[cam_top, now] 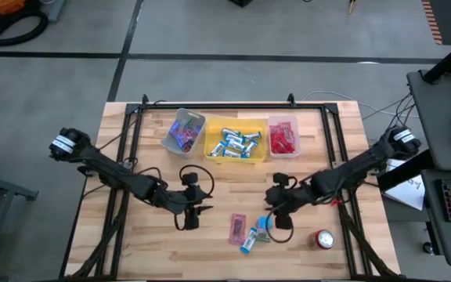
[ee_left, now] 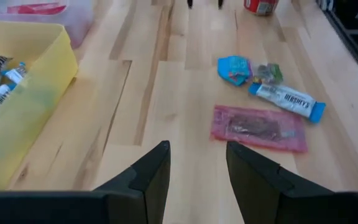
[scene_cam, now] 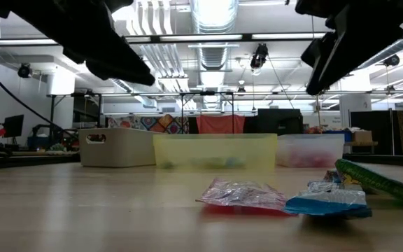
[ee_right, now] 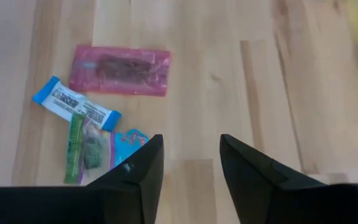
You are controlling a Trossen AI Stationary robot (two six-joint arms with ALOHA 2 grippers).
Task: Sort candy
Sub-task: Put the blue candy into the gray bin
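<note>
- The right gripper point(cam_top: 277, 210) hangs over the wooden table point(cam_top: 131, 251), right of the middle, with its fingers point(ee_right: 138, 180) parted and nothing between them, only bare boards showing in the gap.
- The left gripper point(cam_top: 196, 210) hovers left of the middle, its fingers point(ee_left: 148, 180) likewise apart and holding nothing.
- Just ahead of the right gripper, toward the front edge, lies a small cluster of loose candy: a pink wrapped piece point(cam_top: 237, 229) lying flat, a blue-and-white bar point(cam_top: 250, 240) just beside it, a green wrapped piece point(ee_right: 75, 148) and a small light-blue piece point(ee_right: 128, 142) close against them.
- A round red and silver can point(cam_top: 323, 239) stands near the front right corner, apart from the cluster.
- Along the back edge sit three bins in a row: a white bin point(cam_top: 197, 121) on the left with blue-purple candy point(cam_top: 183, 135) in it, a yellow bin point(cam_top: 210, 139) in the middle holding blue-and-white candy point(cam_top: 236, 143), and a clear bin point(cam_top: 292, 122) on the right with red candy point(cam_top: 282, 140).
- From table level, the pink piece and the blue bar lie on the boards in front of the bins, both arms well above them.
</note>
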